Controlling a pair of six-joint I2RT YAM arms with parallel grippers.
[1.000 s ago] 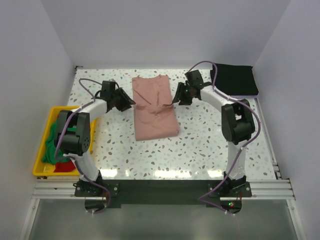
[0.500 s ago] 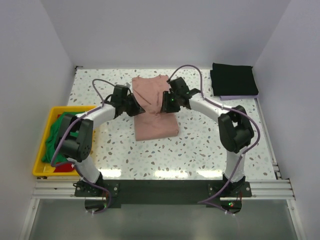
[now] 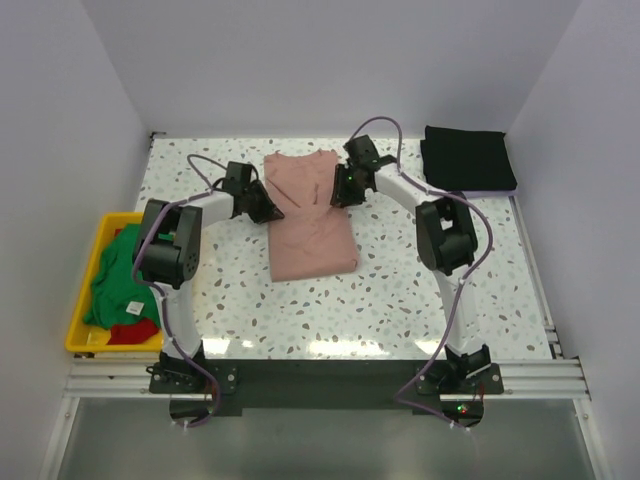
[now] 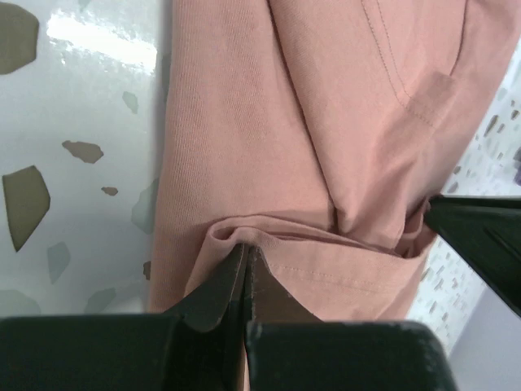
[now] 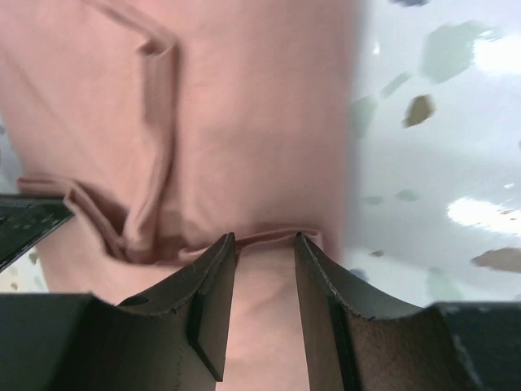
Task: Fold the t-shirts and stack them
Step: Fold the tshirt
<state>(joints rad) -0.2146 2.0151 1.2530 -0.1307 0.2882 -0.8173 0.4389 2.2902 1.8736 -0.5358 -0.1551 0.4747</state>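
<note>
Folding the pink t-shirt (image 3: 310,222): clamping one edge in the left pincer (image 4: 244,254), straddling the other with right pincer (image 5: 264,241) apart, probably needing closure before lifting across.

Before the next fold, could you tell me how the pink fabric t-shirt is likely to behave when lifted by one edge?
The pink fabric t-shirt will probably droop limply: it puckers where the left fingers pinch it. It looks thin, so likely light. Its matte knit should resist slipping.
</note>
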